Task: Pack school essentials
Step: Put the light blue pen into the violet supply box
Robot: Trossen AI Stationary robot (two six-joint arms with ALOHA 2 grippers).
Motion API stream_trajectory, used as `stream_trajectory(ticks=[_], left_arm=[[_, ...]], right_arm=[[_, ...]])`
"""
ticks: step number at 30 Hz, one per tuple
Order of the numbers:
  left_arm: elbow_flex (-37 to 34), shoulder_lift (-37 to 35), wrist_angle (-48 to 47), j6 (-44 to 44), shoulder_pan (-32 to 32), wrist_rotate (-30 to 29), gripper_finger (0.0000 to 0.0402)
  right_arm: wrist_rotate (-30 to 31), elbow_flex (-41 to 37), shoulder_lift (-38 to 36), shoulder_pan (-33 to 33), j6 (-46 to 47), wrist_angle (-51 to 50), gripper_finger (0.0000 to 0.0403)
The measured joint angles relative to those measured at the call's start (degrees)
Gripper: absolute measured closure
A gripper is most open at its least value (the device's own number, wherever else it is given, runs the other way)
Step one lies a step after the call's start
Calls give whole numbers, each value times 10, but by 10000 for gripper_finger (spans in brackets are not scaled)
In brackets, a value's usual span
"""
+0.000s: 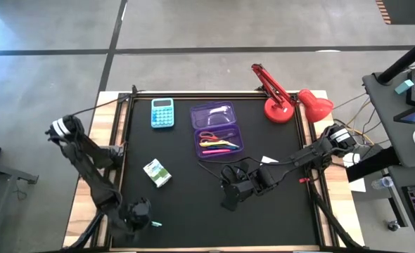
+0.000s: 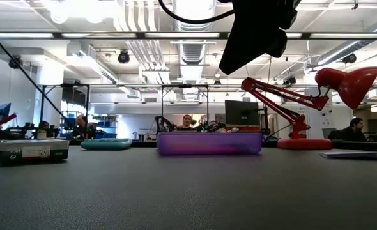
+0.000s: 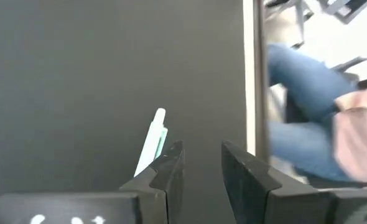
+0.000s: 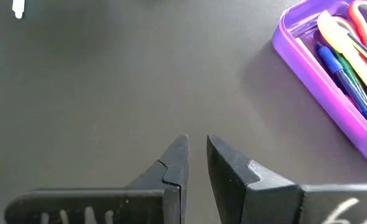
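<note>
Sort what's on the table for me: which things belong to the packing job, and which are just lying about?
Job:
purple case, open, holding scissors and pens
teal pen beside the left tool
green-and-white packet
small white square
light-blue calculator

Lying about:
red desk lamp

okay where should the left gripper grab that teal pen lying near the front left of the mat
Probably mid-barrel of the teal pen, coming straight down with the fingers across its width. It lies flat on the black mat, thin and long, just beside the left gripper, whose jaws stand slightly apart and empty.
</note>
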Motion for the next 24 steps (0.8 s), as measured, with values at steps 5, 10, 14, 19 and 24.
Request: stream_trajectory(ticks=[5,10,14,19,24], left_arm=[[37,45,-71,-2,-6,17,314],[57,84,-92,11,-6,58,314],[66,95,-129,12,-6,59,314],[80,87,-133,41,-6,60,314],[95,79,-163,86,-6,46,314]], right_arm=[[0,0,0,0,0,0,353],[0,0,0,0,0,0,353],[0,0,0,0,0,0,353],[0,0,0,0,0,0,353],[0,0,0,0,0,0,353]])
